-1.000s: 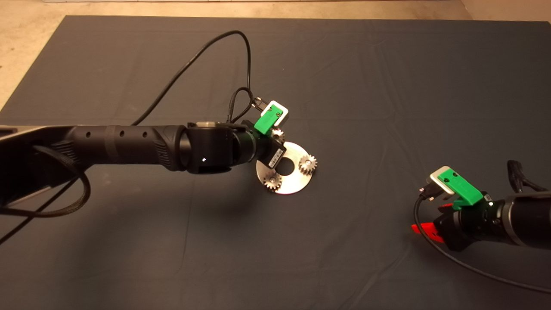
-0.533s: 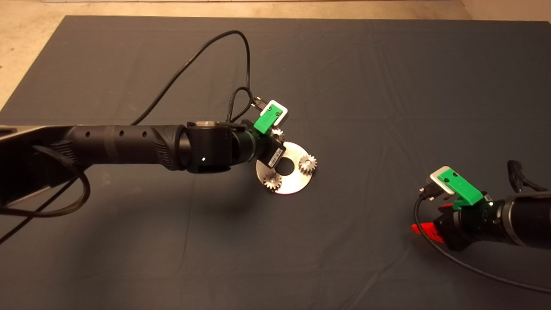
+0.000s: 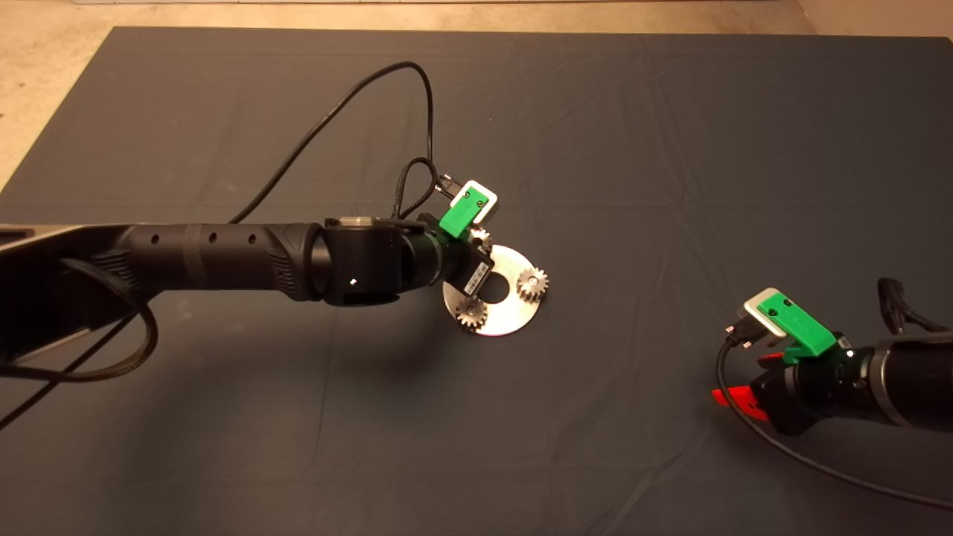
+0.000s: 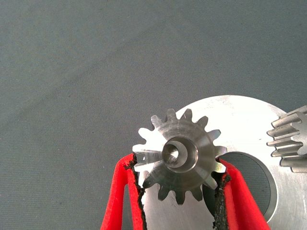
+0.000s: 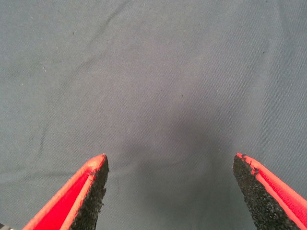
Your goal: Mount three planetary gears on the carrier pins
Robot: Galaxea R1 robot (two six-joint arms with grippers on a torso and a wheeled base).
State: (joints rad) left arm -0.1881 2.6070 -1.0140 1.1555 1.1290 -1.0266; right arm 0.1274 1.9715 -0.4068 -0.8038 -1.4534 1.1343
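Left claw [image 4: 178, 184] clamped third gear [image 4: 178, 155] over pin [image 4: 171, 152] on disc [image 4: 240, 124], mid-bench. Keep gear level, bore centred, then release. Right claw [image 5: 170, 184] wide, idle near bench's right edge.

A dark grey mat [image 3: 670, 149] with faint creases covers the surface. Beyond its far and left edges lies pale beige floor [image 3: 45, 89], possibly concrete, under warm light.
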